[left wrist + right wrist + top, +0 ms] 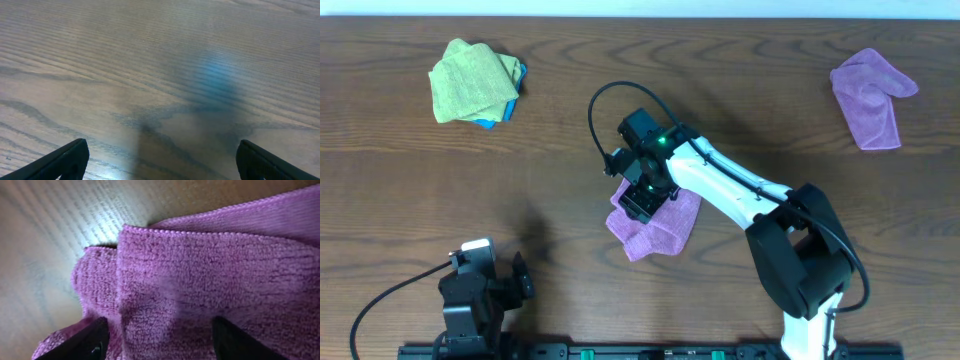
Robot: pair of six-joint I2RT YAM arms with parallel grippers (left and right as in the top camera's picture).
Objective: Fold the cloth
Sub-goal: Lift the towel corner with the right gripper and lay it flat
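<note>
A purple cloth (660,226) lies crumpled on the wooden table near the middle. My right gripper (642,200) is over its upper left part, pointing down. In the right wrist view the cloth (210,275) fills most of the frame with a raised fold, and my right gripper (162,340) is open, one finger on each side of the fold. My left gripper (520,277) is at the front left, far from the cloth. In the left wrist view my left gripper (162,162) is open over bare wood.
A yellow-green cloth (470,80) lies on a blue one (510,95) at the back left. Another purple cloth (870,95) lies at the back right. The table (420,200) is dark wood.
</note>
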